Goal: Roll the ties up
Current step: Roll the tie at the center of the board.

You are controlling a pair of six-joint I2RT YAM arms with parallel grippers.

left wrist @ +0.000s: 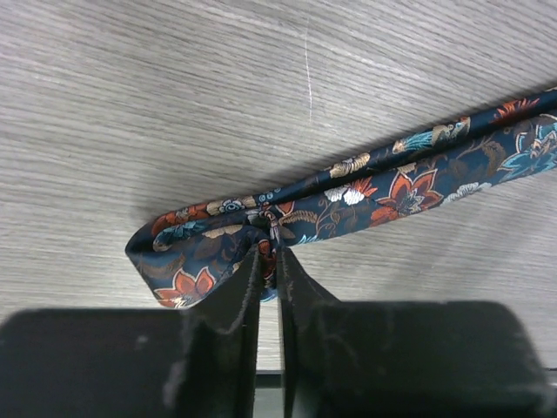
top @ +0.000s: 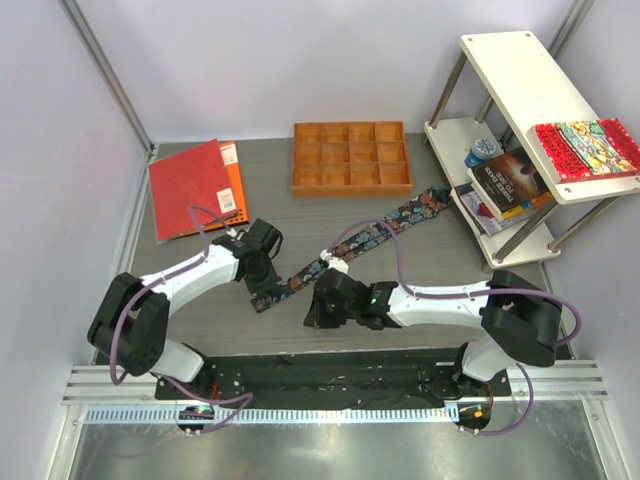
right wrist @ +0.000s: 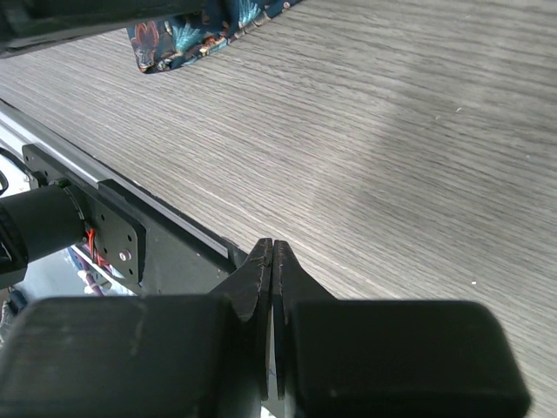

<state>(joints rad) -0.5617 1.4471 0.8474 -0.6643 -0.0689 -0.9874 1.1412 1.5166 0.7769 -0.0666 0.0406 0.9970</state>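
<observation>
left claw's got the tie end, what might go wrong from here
1. The left claw pinches only the folded edge of the tie, so fabric may slip out once rolling starts.
2. The right claw sits shut over bare table, off the tie, so nothing steadies the roll; it may skew.

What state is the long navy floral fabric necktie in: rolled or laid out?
Laid out: the necktie stretches lengthwise across the table, one end pinched by the left gripper.

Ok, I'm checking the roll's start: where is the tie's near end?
Top view, left of centre: that end of the tie is pinched in the left gripper's fingers.
</observation>
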